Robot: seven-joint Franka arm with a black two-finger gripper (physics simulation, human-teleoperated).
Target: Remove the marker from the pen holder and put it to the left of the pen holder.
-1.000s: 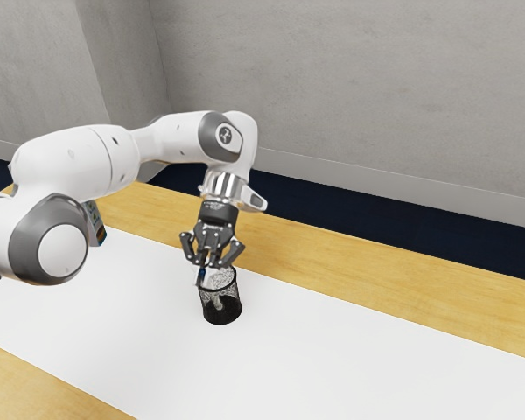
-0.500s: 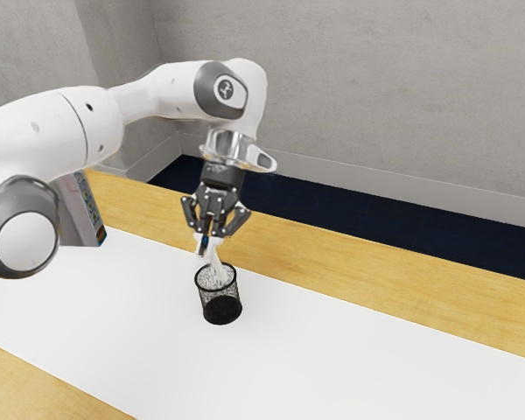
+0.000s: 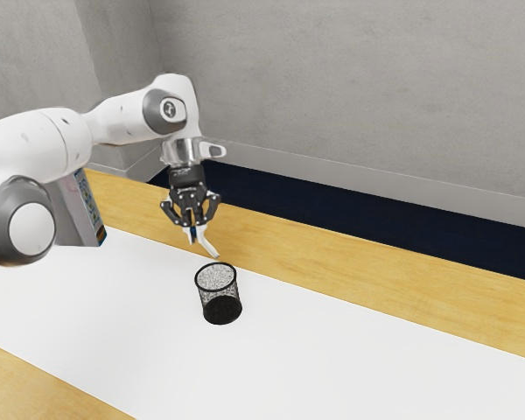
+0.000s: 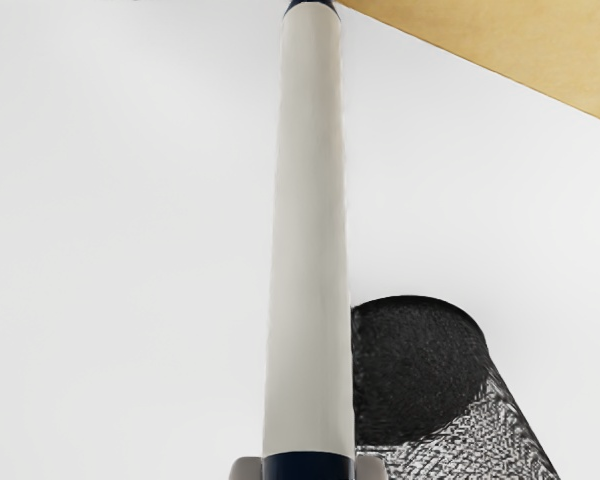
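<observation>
Exterior view: tool (image 3: 192, 231) raised above the table (image 3: 376, 350), on the exterior view's left of the pen holder (image 3: 221, 308).
Tool: pinching the marker (image 3: 209, 246) between both fingertips.
Marker: out of the pen holder, tilted, its white body slanting down toward the exterior view's right.
Pen holder: upright on the table's white surface.

Off-white and navy marker (image 4: 310, 230), black mesh pen holder (image 3: 221, 309)
</observation>
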